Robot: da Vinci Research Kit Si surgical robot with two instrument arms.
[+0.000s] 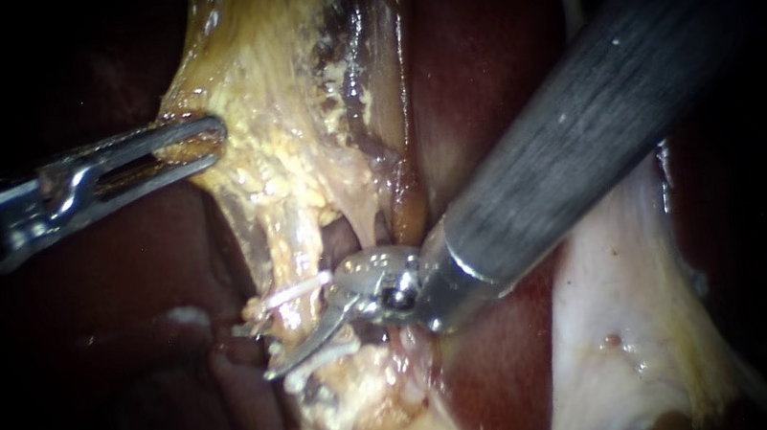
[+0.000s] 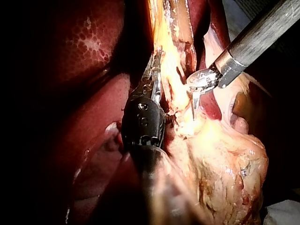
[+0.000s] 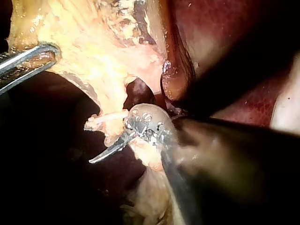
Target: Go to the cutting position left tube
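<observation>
In the endoscope view the left instrument (image 1: 202,144) comes in from 9 o'clock. Its thin shaft lies almost level, rising slightly toward 2 o'clock, and its tool, a pair of long slotted jaws, is closed from both sides on the edge of the yellow tissue (image 1: 281,159). The right instrument (image 1: 307,347) comes down from 2 o'clock as a thick grey shaft ending in a bright metal wrist near the centre, where its tool points a slim curved tip toward 8 o'clock. The two tools are well apart, the left at 10 o'clock of the right.
</observation>
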